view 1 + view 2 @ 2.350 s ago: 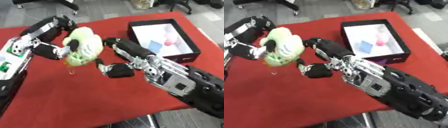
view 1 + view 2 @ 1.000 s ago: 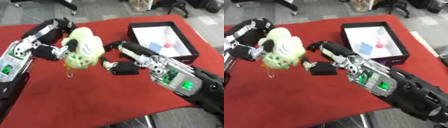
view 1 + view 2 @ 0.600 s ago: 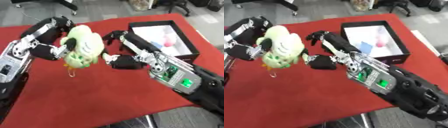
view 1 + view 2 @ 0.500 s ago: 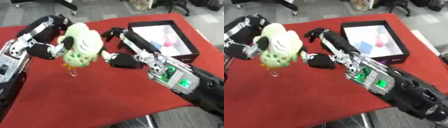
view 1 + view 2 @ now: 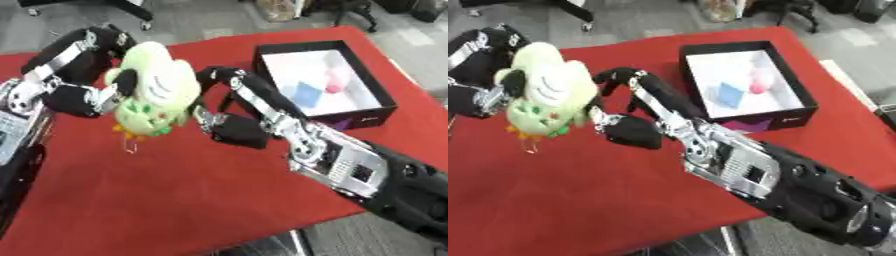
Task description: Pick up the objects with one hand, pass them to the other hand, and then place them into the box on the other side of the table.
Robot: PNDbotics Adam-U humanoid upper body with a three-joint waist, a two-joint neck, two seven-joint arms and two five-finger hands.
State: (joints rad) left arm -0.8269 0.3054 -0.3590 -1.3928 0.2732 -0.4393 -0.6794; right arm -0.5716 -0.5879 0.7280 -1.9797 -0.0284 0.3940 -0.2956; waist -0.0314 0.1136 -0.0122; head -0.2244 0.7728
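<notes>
The left hand (image 5: 87, 95) was clamped on the green plush toy (image 5: 157, 97), held above the red surface (image 5: 175, 190) well left of the black box (image 5: 319, 82); the right hand (image 5: 229, 127), fingers spread, reached beside the toy.

Count: one green plush toy (image 5: 156, 97); one black box (image 5: 325, 82), containing one blue item (image 5: 306, 92) and one pink item (image 5: 336, 82).

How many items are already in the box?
2 that I can make out: a blue item near the middle of the box and a pink item to its right. The near wall may hide others.
</notes>
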